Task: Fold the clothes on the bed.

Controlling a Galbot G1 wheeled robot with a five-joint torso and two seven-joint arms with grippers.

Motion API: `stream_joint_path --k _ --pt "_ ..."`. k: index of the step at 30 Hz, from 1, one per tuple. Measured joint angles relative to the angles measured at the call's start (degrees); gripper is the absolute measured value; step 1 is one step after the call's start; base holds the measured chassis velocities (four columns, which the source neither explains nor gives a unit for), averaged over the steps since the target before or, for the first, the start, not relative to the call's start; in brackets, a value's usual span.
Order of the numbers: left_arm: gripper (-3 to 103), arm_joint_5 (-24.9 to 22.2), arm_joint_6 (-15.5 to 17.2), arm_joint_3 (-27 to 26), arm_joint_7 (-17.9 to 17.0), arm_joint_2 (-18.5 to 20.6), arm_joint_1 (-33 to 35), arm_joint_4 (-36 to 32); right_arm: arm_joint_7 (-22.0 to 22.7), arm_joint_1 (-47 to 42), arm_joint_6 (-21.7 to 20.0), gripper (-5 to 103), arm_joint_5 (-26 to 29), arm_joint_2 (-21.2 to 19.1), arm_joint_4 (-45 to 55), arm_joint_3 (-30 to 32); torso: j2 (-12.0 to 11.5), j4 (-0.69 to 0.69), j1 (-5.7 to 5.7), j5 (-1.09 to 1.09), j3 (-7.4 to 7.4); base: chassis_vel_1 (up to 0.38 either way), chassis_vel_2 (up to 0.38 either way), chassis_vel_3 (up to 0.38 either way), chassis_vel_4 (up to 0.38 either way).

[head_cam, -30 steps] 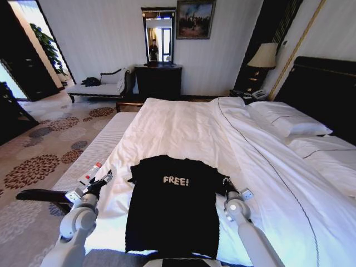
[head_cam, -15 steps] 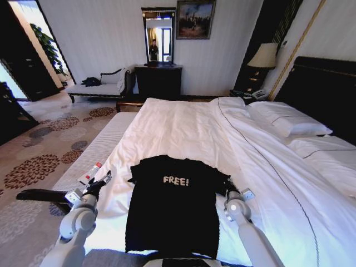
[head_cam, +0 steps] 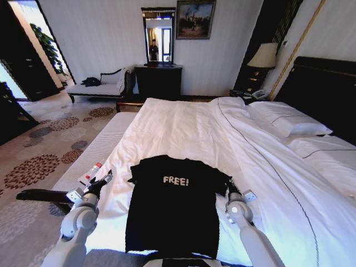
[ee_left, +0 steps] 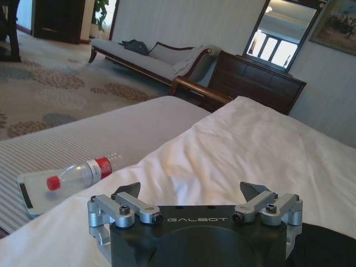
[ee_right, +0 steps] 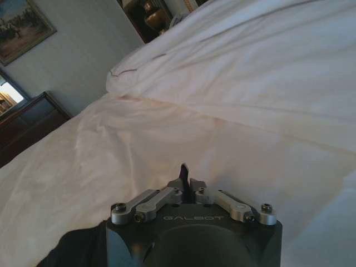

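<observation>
The clothes, a black T-shirt with white "FREE!" lettering, lie flat on the near part of the bed, which has a white duvet. My left gripper hovers open just off the shirt's left sleeve, above the white duvet, with nothing between its fingers. At the shirt's right sleeve, my right gripper has its fingers pressed together over the white duvet. In the right wrist view no cloth shows between them, and a patch of black fabric lies beside the gripper body.
A plastic bottle with a red cap and label lies on the striped bench at the bed's foot, close to the left gripper. Pillows and a dark headboard stand at the right. A chaise lounge and a dresser line the far wall.
My right gripper has slid slightly nearer and outward at the shirt's right sleeve. The left gripper and the shirt have barely moved.
</observation>
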Motion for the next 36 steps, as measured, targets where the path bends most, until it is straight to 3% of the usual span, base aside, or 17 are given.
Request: stream_joint_path --k 1,3,6,8,11,12,14,15,17,18,19,21,25,36 --pt "100 -0.8 0.0 0.1 -0.1 0.0 -0.1 0.0 0.4 -0.3 -0.1 13 -0.1 0.0 0.7 0.2 0.0 0.00 0.00 0.00 0.00 0.000 0.000 0.000 0.000" --pt "100 -1.5 0.0 0.1 -0.2 0.1 -0.2 0.0 0.7 -0.5 -0.2 13 -0.1 0.0 1.1 0.3 0.0 0.00 0.00 0.00 0.00 0.000 0.000 0.000 0.000" --pt "100 -6.7 0.0 0.0 -0.6 0.1 -1.3 -1.0 5.2 -2.2 -2.0 29 -0.8 -0.1 4.9 1.1 0.0 0.00 0.00 0.00 0.00 0.000 0.000 0.000 0.000" --pt "100 -8.6 -0.1 0.0 -0.7 0.1 -1.7 -1.2 6.3 -2.4 -2.3 29 -1.0 -0.1 5.5 1.4 0.0 0.00 0.00 0.00 0.00 0.000 0.000 0.000 0.000" --pt "100 -19.1 -2.6 0.1 -0.5 -0.2 -6.0 -1.8 12.7 -3.0 -2.8 45 -1.8 0.0 8.9 2.8 0.0 0.00 0.00 0.00 0.00 0.000 0.000 0.000 0.000" --pt "100 -19.1 -2.6 0.1 -0.5 -0.2 -6.0 -1.8 12.7 -3.0 -2.8 45 -1.8 0.0 8.9 2.8 0.0 0.00 0.00 0.00 0.00 0.000 0.000 0.000 0.000" --pt "100 -23.8 -3.1 1.0 -0.6 -0.2 -10.2 -0.6 16.9 -2.8 -2.8 56 -1.2 0.0 11.7 4.0 0.0 -0.02 0.00 0.02 0.00 0.000 0.000 0.000 0.000" --pt "100 -23.8 -3.0 1.5 -0.7 -0.2 -10.9 0.1 17.6 -2.8 -2.8 61 -1.1 0.1 12.3 4.2 0.0 -0.02 0.00 0.01 0.00 0.000 0.000 0.000 0.000" --pt "100 -23.5 -2.7 2.3 -0.9 -0.2 -12.0 1.4 18.4 -2.7 -2.8 61 -1.0 0.1 13.3 4.4 0.0 -0.02 0.00 0.01 0.00 0.000 0.000 0.000 0.000" --pt "100 -22.5 -1.6 3.6 -1.7 -0.2 -13.0 3.2 19.1 -2.7 -2.8 73 -1.0 0.2 14.5 4.5 0.0 -0.02 0.00 0.01 0.00 0.000 0.000 0.000 0.000" --pt "100 -21.6 -0.8 4.3 -2.2 -0.4 -13.5 4.5 19.5 -2.7 -2.8 73 -1.0 0.3 15.4 4.5 0.0 -0.01 0.01 0.01 0.00 0.000 0.000 0.000 0.000" --pt "100 -20.6 0.2 5.3 -2.6 -1.2 -14.1 6.7 19.8 -2.8 -3.0 83 -1.0 0.4 16.8 4.3 0.0 0.00 0.00 -0.02 0.00 0.000 0.000 0.000 0.000" --pt "100 -23.3 2.5 6.5 -2.6 -4.3 -15.5 12.2 20.3 -2.8 -3.7 97 -1.0 1.1 18.1 3.3 0.0 -0.01 0.00 0.00 0.00 0.000 0.000 0.000 0.000" --pt "100 -24.7 4.5 8.0 -0.9 -8.6 -17.8 21.1 20.3 -2.5 -4.0 100 -1.1 1.7 16.5 2.3 0.0 0.00 0.00 0.01 0.00 0.000 0.000 0.000 0.000"
